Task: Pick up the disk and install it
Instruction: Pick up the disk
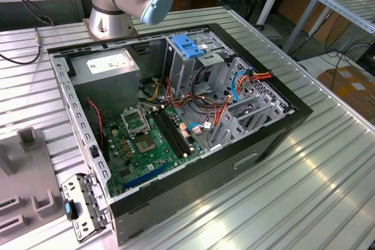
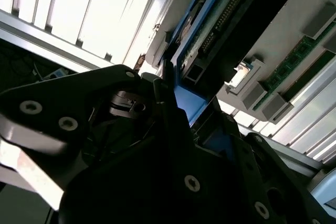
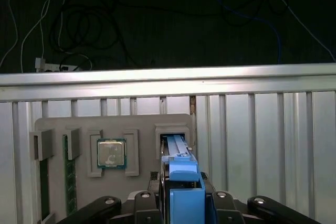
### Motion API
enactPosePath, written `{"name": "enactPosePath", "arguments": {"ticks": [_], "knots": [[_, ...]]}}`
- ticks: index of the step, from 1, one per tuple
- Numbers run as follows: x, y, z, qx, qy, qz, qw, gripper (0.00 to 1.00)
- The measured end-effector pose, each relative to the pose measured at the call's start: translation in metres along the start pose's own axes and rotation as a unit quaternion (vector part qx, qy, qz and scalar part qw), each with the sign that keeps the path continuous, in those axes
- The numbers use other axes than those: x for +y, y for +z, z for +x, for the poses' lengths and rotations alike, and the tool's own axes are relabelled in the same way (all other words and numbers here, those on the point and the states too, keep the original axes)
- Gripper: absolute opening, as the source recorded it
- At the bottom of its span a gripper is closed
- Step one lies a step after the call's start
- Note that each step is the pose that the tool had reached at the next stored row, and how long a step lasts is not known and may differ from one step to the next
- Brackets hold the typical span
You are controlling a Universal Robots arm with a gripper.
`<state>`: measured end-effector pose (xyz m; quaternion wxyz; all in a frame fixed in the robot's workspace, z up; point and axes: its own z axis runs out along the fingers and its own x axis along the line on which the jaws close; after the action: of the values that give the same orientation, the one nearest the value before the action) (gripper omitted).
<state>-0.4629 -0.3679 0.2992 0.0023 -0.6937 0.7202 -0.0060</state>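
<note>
Weight matters most with the disk (image 3: 184, 182). As a metal drive it should be stiff and dense for its bulk, and it won't forgive a knock. One face is a bare circuit board (image 2: 220, 14) with a connector (no place to press). The blue plastic rail (image 2: 186, 103) around its edge is the sensible hold. Plastic on metal may slip, though, so a square, firm pinch across the two long sides looks safest.

That is roughly how things stand. In the first wrist view the jaws sit on either side of the rail with no gap showing, so they appear closed on the disk.

The disk stands on edge at the slot of the grey tray (image 3: 142, 124), just beside the pocket holding the CPU (image 3: 111, 153). The RAM sticks (image 3: 70, 177) lie further along. Whether its lower edge rests in the slot or has come clear, I cannot tell.

The tray lies on the slatted surface (image 3: 262, 129), at the exterior view's left of the open case (image 1: 193, 185). Inside the case, the drive cage (image 1: 188, 45) stands at the far side.
</note>
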Motion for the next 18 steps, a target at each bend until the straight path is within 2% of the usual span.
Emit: {"name": "enactPosePath", "arguments": {"ticks": [2, 18], "knots": [[0.0000, 0.0000, 0.0000, 0.0000, 0.000, 0.0000, 1.00000, 0.37], [0.0000, 0.0001, 0.0000, -0.0001, -0.006, 0.0000, 0.99998, 0.37]]}}
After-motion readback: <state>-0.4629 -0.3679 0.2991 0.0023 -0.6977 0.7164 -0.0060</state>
